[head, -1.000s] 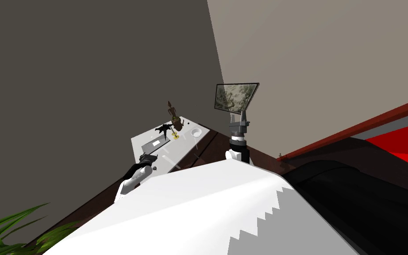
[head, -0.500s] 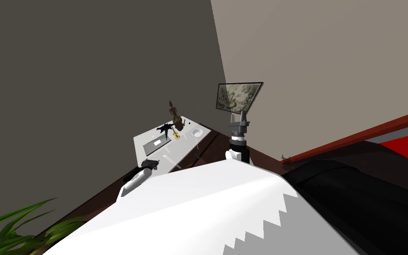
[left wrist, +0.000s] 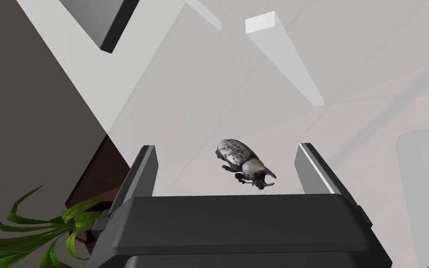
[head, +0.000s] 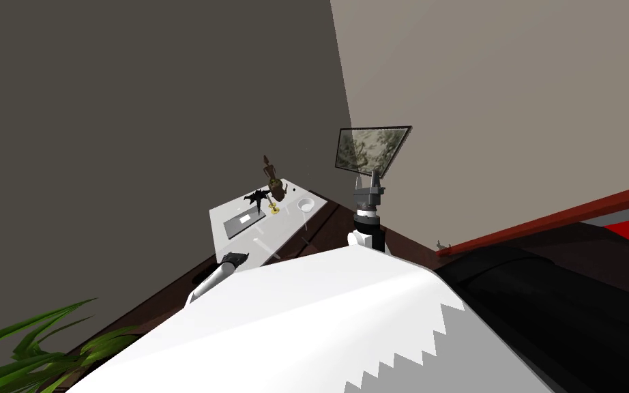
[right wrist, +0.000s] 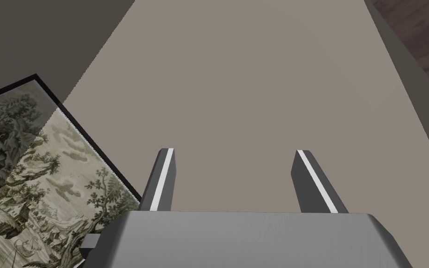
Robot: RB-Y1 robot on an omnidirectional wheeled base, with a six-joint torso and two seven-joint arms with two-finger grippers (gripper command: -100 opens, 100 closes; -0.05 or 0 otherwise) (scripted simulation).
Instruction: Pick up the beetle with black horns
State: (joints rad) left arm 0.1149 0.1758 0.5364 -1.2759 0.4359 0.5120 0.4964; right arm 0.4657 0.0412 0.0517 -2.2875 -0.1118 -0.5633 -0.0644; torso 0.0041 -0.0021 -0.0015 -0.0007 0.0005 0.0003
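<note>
Head view: your left gripper [head: 236,258] is hovering at the table's [head: 286,222] near edge, and your right gripper [head: 369,179] is pointing upward.
Left wrist view: the beetle [left wrist: 244,164] is lying on the table between the spread fingers [left wrist: 144,172], touching neither.
Right wrist view: the fingers are standing apart.

A pale grey tabletop [head: 275,228] stands slantwise by the dark wall. At its far end a brown jug-like figure [head: 272,183] stands upright, with a spiky black shape [head: 257,198] just beside it and a small gold piece [head: 273,209] at its foot. A white bowl [head: 305,203] sits near them, toward the right edge. A dark flat slab [head: 243,223] lies nearer. The left hand [head: 233,258] is low at the tabletop's near corner. The right hand [head: 367,180] points up beside the tabletop, fingers apart, before a framed picture [head: 373,148]. Green leaves [head: 26,344] show lower left; a red rail [head: 552,217] runs on the right
</note>
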